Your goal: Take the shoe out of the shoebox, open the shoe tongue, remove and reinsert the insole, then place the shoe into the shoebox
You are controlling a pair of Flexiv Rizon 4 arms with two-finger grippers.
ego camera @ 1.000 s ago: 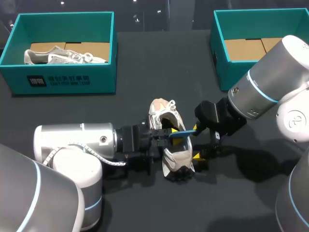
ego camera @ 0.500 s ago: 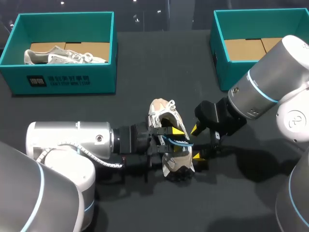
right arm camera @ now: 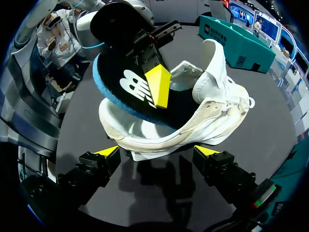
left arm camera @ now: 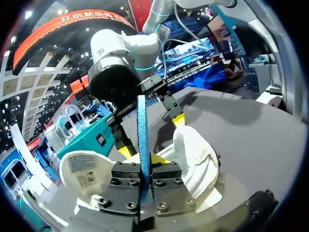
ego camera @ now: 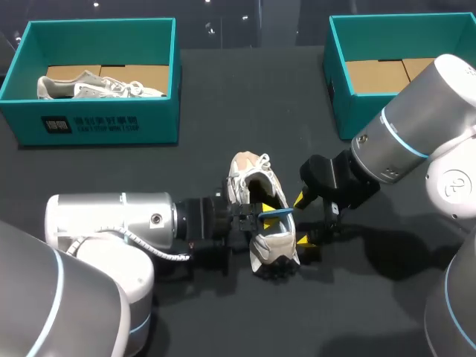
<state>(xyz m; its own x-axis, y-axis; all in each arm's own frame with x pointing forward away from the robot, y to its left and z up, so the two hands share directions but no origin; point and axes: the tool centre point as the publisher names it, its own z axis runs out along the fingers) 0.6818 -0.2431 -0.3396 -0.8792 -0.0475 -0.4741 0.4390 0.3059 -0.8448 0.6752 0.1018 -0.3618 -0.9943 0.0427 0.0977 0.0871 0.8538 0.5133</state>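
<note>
Insole step, I judge: the left gripper [ego camera: 260,214], at 9 o'clock of the shoe [ego camera: 262,223] mid-table, is clamped on the insole [ego camera: 277,213], which is partly inside. The right gripper [ego camera: 302,219] (3 o'clock) stands apart astride the sole. The next move needs the shoe steadied.

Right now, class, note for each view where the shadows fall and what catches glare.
Head view: the right arm throws a shadow on the table beside the shoe; its silver shell shines. Right wrist view: the shoe's shadow lies within the open right claw. Left wrist view: the insole shows no glare.
</note>
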